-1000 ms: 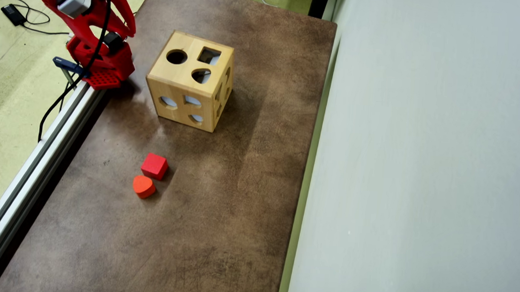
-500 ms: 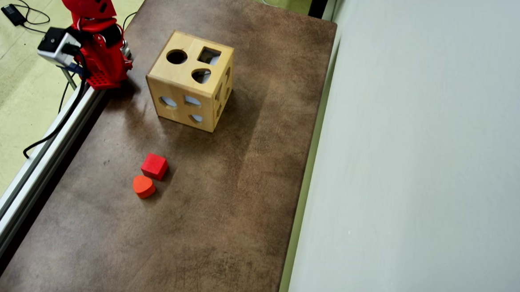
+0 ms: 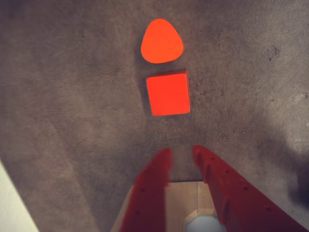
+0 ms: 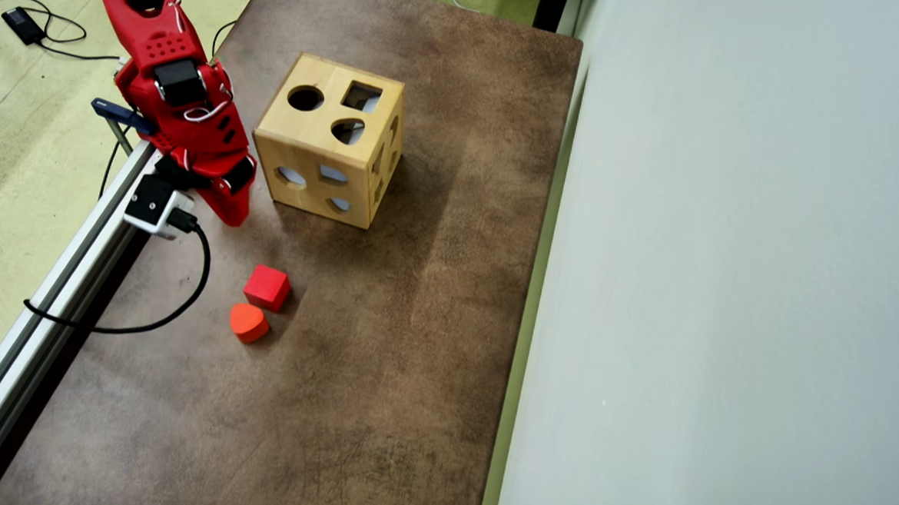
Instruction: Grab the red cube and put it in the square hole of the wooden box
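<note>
- One small matte red cube [image 4: 267, 287] is lying flat on the tabletop [image 4: 382, 372], with nothing gripping it; in the wrist view it [image 3: 168, 94] is sitting just ahead of the tool's tips.
- One orange-red rounded triangular block [image 4: 249, 322] is resting just beside the cube, on the side away from the arm; in the wrist view it [image 3: 161, 41] is showing directly beyond the cube, with a thin gap between them.
- One large pale wooden box [image 4: 331, 140] is standing upright on the tabletop, well apart from both blocks.
- Three cutouts are showing on its top face: one dark square hole [image 4: 361, 96], one round hole [image 4: 305, 98] and one rounded triangular hole [image 4: 347, 131]. Three more openings are showing on the side face towards the blocks.
- One red two-finger tool [image 3: 182, 153] is hanging over the bare tabletop between the box and the cube, its fingers slightly parted and gripping nothing.
- One red arm [image 4: 177, 92] is reaching down beside the box, carrying a small white camera block [image 4: 153, 205] with a black cable [image 4: 138, 321].
- The surface is a mottled brown tabletop, edged on one side by a silver aluminium rail [image 4: 38, 323].
- A pale green floor [image 4: 8, 152] is lying beyond the rail, and a plain pale grey wall [image 4: 724, 298] is running along the opposite side.
</note>
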You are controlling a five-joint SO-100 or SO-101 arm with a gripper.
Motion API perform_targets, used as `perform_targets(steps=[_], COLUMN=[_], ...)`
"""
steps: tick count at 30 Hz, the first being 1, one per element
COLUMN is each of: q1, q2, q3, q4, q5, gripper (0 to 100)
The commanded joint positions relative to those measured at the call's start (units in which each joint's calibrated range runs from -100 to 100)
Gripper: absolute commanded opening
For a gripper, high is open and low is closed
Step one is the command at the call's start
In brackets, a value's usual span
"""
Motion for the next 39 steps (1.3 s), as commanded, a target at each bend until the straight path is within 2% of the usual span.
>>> perform_targets(steps=[1,9,14,19,26,39], q1=[0.4,0.4,0.4,2.6,5.3,4.5], q2=[3.1,9.6,11.6,14.4,17.9,22.3], q3=[-0.8,-1.4,-1.8,-2.1,-2.1,-2.1], q4=[-0.7,-0.7,-0.7,-1.2,-11.6,-12.7], q5=[0.3,0.4,2.1,5.8,6.2,5.9], gripper=[16,30,34,35,35,35])
